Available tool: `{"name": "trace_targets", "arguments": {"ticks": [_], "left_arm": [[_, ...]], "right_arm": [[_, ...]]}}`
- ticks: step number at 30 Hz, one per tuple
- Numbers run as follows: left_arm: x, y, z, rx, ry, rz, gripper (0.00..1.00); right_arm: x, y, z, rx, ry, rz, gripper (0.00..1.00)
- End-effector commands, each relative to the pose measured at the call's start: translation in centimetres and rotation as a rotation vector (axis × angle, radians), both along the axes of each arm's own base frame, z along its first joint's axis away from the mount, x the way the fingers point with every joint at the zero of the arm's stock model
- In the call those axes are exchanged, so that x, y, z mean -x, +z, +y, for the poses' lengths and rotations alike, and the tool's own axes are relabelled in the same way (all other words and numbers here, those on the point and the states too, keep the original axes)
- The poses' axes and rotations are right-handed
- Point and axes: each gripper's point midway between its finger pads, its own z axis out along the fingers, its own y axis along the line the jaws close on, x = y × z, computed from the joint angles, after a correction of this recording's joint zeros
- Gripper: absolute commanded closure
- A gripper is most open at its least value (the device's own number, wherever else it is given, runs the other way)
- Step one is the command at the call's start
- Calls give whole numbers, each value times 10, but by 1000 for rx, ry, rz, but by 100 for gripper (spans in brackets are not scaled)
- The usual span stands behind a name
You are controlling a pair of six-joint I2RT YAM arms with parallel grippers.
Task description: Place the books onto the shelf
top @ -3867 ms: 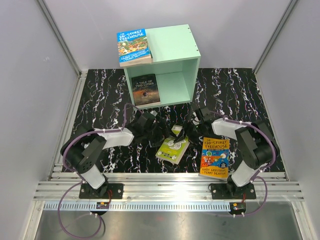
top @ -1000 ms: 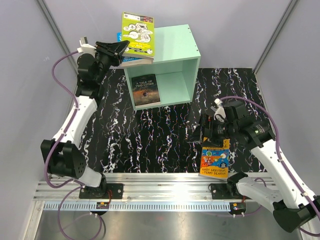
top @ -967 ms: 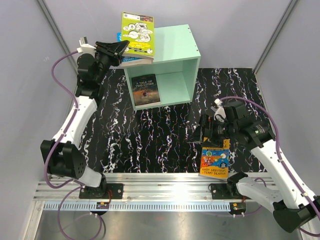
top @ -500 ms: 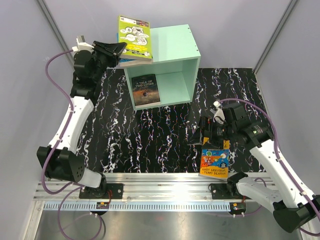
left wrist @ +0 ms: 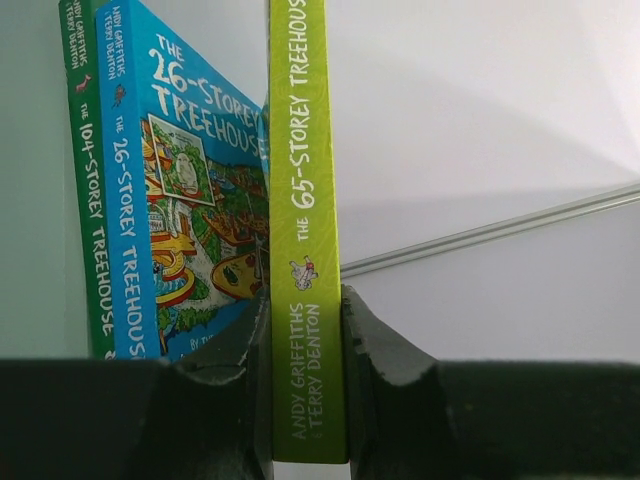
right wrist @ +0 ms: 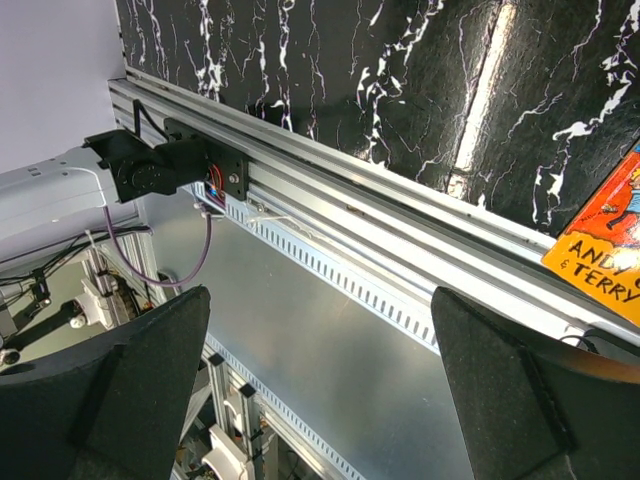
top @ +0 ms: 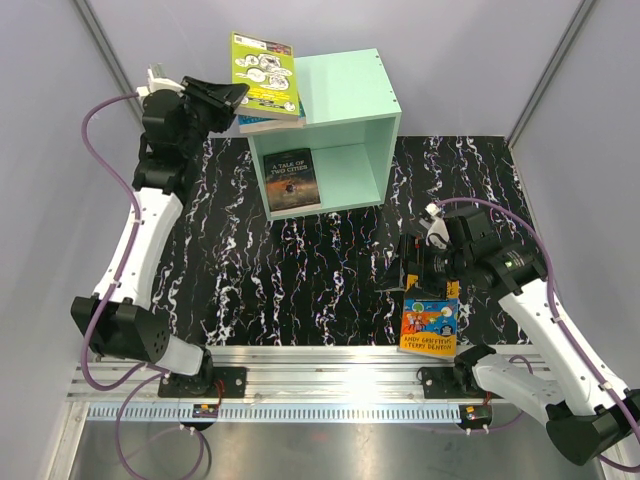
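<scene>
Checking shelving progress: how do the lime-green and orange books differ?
The lime-green book is pinched in the left fingers above the shelf; the orange book lies flat on the table, ungripped. The open right fingers overhang the orange book's top; nothing covers the lime-green book. Both credit Griffiths and Denton.

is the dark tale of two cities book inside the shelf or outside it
Inside. A Tale of Two Cities lies flat at the left of the shelf opening, cover facing up.
</scene>
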Motion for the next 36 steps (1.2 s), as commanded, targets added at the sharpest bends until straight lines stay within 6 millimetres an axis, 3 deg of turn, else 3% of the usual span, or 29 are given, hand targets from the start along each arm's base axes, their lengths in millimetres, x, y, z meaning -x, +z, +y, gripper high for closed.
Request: {"name": "trace_targets", "arguments": {"ticks": [1,2,3,7,13,14,16,17,18,21,30,36], "left_arm": [[3,39,9,-17,42,-112,73],[2,38,9,-25,48,-104,69],[3,40,11,-31,55,-104,56],[7,50,14,-67,83,-100,41],[6,49,16,-114,96,-63,16],[9,63,17,-131,95,-88,13],[4,48,15,-183,84,-23,2],[10,65,16,-192,93,-48,1],[5,50,15,-216,87,11,1],[8,51,13,-257,72,25,1],[3,17,-5,-360,1,123,1],[1,15,-8,-390,3,135,1]], "right_arm": [[-1,0,-2,12,10,-35,0],[-1,0,-2,13,11,-35,0],[-1,0,-3,12,11,-36,0],[-2,-2,-2,14,19,-33,0],[-2,-5,-1,14,26,-23,0],[-2,-4,-1,12,27,-26,0],[-2,-6,-1,15,28,-21,0],[-1,-7,-1,16,30,-19,0],[-1,-7,0,16,32,-17,0],[-1,-9,0,14,35,-13,0],[0,-15,0,17,31,-4,0],[0,-16,-1,20,29,-7,0]]}}
